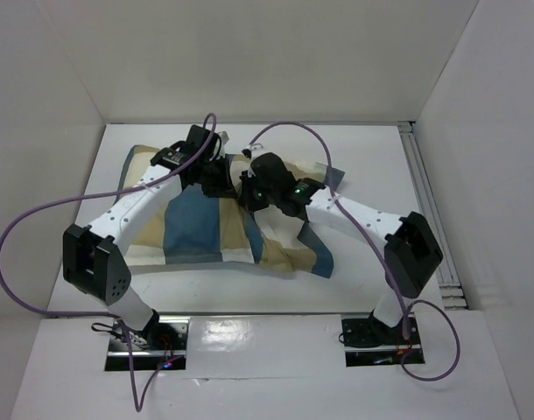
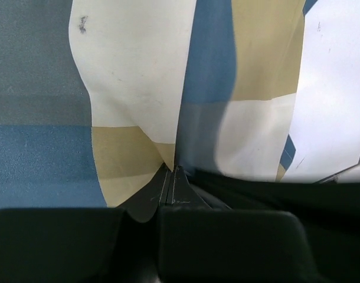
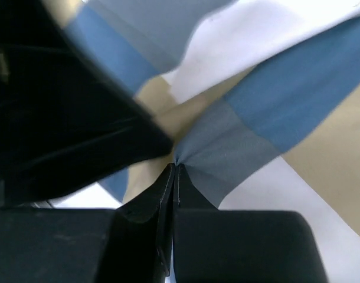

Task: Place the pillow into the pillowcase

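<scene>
You've got the left gripper [image 2: 171,170] and right gripper [image 3: 175,167] both pinched on the pillowcase [image 1: 193,231], looks like the cover-pulling stage, so next tug evenly together.

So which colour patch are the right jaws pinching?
The greyish-blue patch of the pillowcase, puckered where the right gripper has its jaws shut. The brighter blue patch and tan patch beside it lie free.

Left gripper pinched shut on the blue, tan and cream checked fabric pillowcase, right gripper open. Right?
Wrong on the right gripper: the right wrist view shows its jaws closed on a fold of the blue, tan and cream checked fabric pillowcase, not open. The left gripper is pinched shut on it, as you said.
</scene>
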You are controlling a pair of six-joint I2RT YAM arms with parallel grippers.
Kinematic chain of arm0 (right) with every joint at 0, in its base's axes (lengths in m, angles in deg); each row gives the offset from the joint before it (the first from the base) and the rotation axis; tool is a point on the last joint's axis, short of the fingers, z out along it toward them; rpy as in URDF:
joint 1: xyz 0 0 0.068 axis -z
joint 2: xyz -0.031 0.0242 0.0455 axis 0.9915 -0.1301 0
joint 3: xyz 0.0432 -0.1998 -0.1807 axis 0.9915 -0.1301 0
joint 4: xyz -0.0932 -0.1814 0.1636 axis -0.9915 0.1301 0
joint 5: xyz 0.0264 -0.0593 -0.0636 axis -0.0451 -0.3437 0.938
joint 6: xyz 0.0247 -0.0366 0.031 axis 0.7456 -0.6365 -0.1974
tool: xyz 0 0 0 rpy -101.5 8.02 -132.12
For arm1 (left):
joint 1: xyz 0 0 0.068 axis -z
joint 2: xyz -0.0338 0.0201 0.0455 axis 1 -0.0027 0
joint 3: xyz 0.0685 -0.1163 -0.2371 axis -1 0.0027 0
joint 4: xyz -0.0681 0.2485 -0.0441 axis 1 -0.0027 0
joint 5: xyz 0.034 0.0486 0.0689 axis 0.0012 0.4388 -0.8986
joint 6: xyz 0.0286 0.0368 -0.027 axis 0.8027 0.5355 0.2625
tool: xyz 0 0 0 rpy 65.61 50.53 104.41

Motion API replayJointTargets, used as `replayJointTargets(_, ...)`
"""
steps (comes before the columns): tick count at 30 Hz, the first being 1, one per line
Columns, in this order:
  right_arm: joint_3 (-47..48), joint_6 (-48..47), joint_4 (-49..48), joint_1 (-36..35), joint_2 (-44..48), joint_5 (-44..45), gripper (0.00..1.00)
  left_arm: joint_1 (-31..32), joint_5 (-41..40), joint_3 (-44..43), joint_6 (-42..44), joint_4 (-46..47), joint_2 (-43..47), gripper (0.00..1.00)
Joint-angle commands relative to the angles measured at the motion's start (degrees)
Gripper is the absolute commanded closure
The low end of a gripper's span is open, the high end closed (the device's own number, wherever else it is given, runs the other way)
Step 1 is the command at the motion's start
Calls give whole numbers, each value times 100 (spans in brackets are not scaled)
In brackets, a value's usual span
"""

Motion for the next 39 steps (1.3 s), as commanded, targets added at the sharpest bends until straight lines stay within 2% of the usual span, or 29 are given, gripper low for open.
replayJointTargets(1, -260, 191, -561, 23, -438, 1, 100, -93, 120, -55, -86, 179, 369, 100)
replayJointTargets(6, -664, 340, -869, 84, -35, 202, 100, -147, 287, -107, -33, 126, 493, 100)
replayJointTargets(11, -665, 341, -983, 198, -209, 108, 100, -199, 778, 24, 28, 257, 757, 100)
replayJointTargets(13, -517, 288, -984, 198, -263, -164, 85, -199, 1244, 77, 29, 363, 757, 100)
replayJointTargets(16, -524, 288, -1045, 251, 8, -350, 84, -16, 1614, 130, 142, 495, 590, 100)
replayJointTargets(17, -525, 288, -1045, 312, 149, -350, 80, -15, 1614, 130, 213, 495, 433, 100)
replayJointTargets(18, -612, 357, -1045, 313, 298, -350, 63, 63, 1754, 130, 266, 434, 379, 100)
replayJointTargets(19, -778, 358, -932, 400, 657, -150, 55, 64, 1755, 69, 318, 382, 326, 99)
replayJointTargets(21, -989, 358, -582, 566, 1063, 44, 38, 64, 1755, -2, 485, 197, 326, 87)
replayJointTargets(22, -1112, 358, -423, 628, 1265, 176, 27, 64, 1694, -72, 581, 127, 326, 78)
replayJointTargets(23, -1410, 410, -265, 768, 1702, 421, 24, 64, 1633, -142, 835, 30, 326, 53)
replayJointTargets(25, -1893, 463, 236, 909, 2379, 807, 19, 64, 1125, -195, 1012, -365, 379, 36)
replayJointTargets(28, -2316, 603, 852, 1104, 2926, 968, 18, -190, 536, 85, 1066, -621, 658, 30)
replayJointTargets(32, -2897, 736, 994, 1174, 3332, 303, 12, -962, 34, 1111, 671, -621, 1045, 29)
replayJointTargets(34, -3231, 806, 540, 1174, 3385, -698, 8, -1130, -73, 1508, 434, -481, 1213, 19)
replayJointTargets(36, -3564, 1042, 65, 964, 3210, -1427, 5, -1245, 14, 2097, 372, -88, 1354, 19)
replayJointTargets(39, -3776, 1184, -928, 761, 2694, -1825, 5, -1245, 68, 2555, 240, 457, 1206, 23)
